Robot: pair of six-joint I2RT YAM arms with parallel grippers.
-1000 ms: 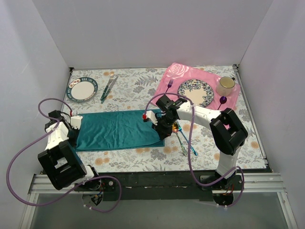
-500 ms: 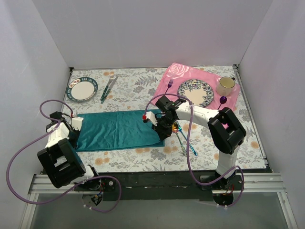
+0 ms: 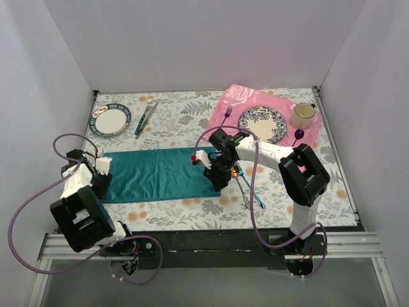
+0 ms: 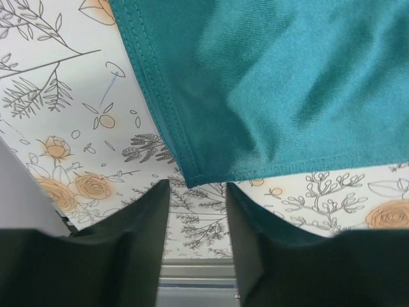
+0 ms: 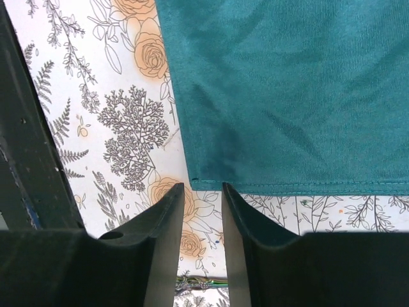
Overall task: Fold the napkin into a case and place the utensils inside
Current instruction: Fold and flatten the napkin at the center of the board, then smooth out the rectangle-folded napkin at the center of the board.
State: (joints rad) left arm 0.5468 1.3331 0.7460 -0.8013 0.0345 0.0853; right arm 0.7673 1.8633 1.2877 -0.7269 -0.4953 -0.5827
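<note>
Beyond left pincer [image 4: 197, 214] lies napkin [image 4: 287, 83] corner.

From above, we see the right hand [image 3: 217, 181] covering part of the right edge of the napkin [image 3: 160, 174] and the upper ends of the utensils [image 3: 250, 193]. The left hand [image 3: 100, 187] hides its left edge. In both wrist views the cloth runs past the top and right borders.
</note>
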